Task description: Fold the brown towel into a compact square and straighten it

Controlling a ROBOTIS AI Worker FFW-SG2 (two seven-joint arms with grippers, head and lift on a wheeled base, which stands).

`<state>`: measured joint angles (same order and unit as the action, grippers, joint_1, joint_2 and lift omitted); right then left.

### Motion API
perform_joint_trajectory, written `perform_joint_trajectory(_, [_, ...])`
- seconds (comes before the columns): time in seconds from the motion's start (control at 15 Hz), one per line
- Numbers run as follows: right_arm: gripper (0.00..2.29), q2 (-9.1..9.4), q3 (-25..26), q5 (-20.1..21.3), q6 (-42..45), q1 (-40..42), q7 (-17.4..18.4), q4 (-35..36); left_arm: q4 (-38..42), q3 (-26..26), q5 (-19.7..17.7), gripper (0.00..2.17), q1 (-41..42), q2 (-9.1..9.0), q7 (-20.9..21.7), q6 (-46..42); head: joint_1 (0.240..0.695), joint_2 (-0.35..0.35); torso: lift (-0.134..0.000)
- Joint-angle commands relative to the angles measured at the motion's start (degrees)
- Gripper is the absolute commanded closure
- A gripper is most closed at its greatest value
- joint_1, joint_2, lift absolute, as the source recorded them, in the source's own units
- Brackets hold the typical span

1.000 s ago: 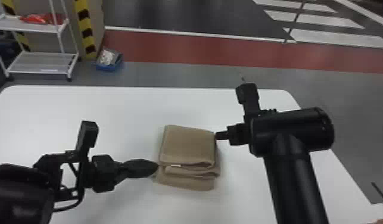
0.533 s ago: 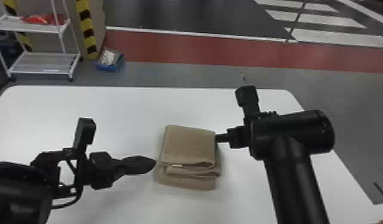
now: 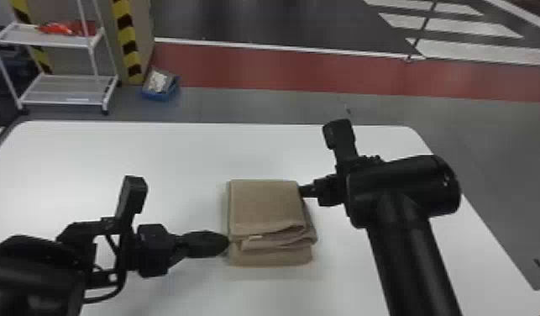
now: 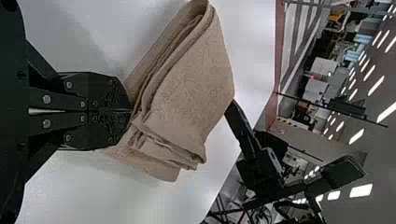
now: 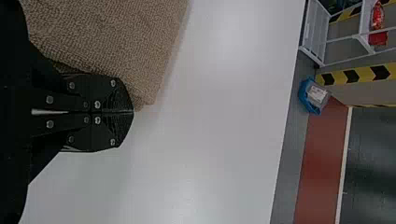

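Brown towel (image 3: 266, 208), folded and ready to be squared
It is set on the white surface (image 3: 172, 159), flanked by the left gripper (image 4: 130, 111) and right gripper (image 5: 132, 112), jaws closed and empty. Edges are best nudged gently and evenly — uneven front layers brought flush, no fold rucked. On the small pale tag (image 3: 255, 237), no writing can be read.

The worktop (image 3: 168, 164) is white and smooth, with a soft sheen and rounded far corners. On it, around the middle from left to right, lies the brown towel (image 3: 266, 206), folded into a squarish stack. Its top layer is fairly flat; the layers below poke out unevenly along the near and right sides. A small pale tag (image 3: 255, 237) shows at the near folds.
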<state>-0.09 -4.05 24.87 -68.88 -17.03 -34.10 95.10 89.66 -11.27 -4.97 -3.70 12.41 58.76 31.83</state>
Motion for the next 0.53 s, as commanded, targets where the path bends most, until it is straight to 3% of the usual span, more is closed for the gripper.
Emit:
perform_joint_trajectory(0.0, [2.16,0.14,1.3,0.1,-0.2,0.8,-0.1,2.3,0.3,1.1,-0.5,2.14,0.0,0.25,-0.9,0.3,0.695,-0.159,-0.124])
perform_joint_trajectory(0.07, [1.92,0.14,2.6,-0.4,-0.3,1.6,-0.4,4.4,0.3,2.2,-1.2,1.97,0.0,0.25,-2.2,1.0,0.695,-0.158,-0.124])
perform_joint_trajectory(0.13, [1.45,0.14,4.0,-0.7,-0.9,2.6,-0.5,7.1,0.3,3.9,-2.1,1.41,-0.2,0.34,-2.9,1.0,0.695,-0.157,-0.124])
perform_joint_trajectory(0.2, [0.77,0.14,4.8,-0.7,-1.2,3.5,-1.0,9.3,0.3,5.2,-2.9,0.84,-0.5,0.42,-2.9,1.5,0.695,-0.151,-0.124])
perform_joint_trajectory(0.27, [0.23,0.14,5.0,-0.5,-1.7,4.4,-2.0,11.9,1.0,6.9,-3.9,0.39,-0.8,0.42,-2.9,2.6,0.695,-0.148,-0.124])
perform_joint_trajectory(0.33, [0.04,0.14,4.5,0.4,-1.4,4.9,-3.7,14.6,1.4,8.8,-5.0,0.12,-1.0,0.34,-3.3,4.2,0.695,-0.144,-0.124])
perform_joint_trajectory(0.47, [0.01,0.14,0.9,6.3,1.1,5.3,-12.4,17.6,3.7,11.3,-6.4,0.03,-0.7,-0.10,-5.4,6.8,0.695,-0.126,-0.124])
